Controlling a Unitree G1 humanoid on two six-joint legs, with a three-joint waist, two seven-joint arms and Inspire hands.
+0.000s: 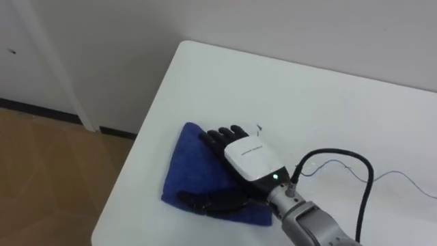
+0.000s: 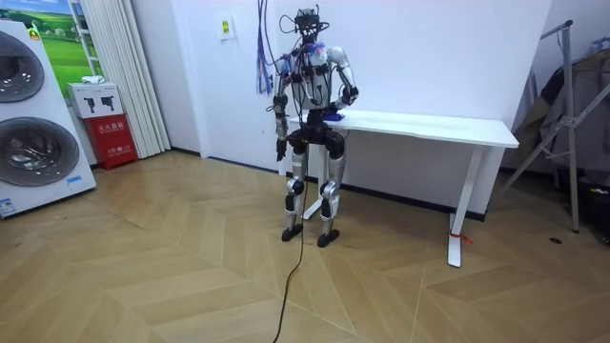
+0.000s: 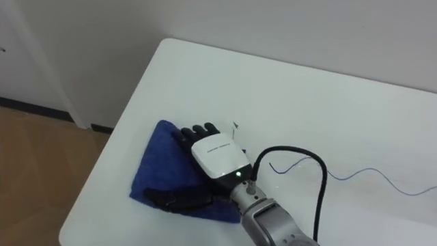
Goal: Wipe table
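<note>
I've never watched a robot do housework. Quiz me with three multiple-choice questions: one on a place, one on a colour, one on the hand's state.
1. Where does the cloth lie? A. near the table's left corner B. on the floor C. over the robot's arm
2. The cloth's colour? A. red B. blue C. white
3. The right hand is: A. a fist beside the cloth B. raised above it C. flat on it, open
A: it lies by the table's left edge. B: deep blue on the white top. C: the palm rests on the cloth.

2 eyes: near, downward on table (image 1: 307,96) | room: far, same table
</note>
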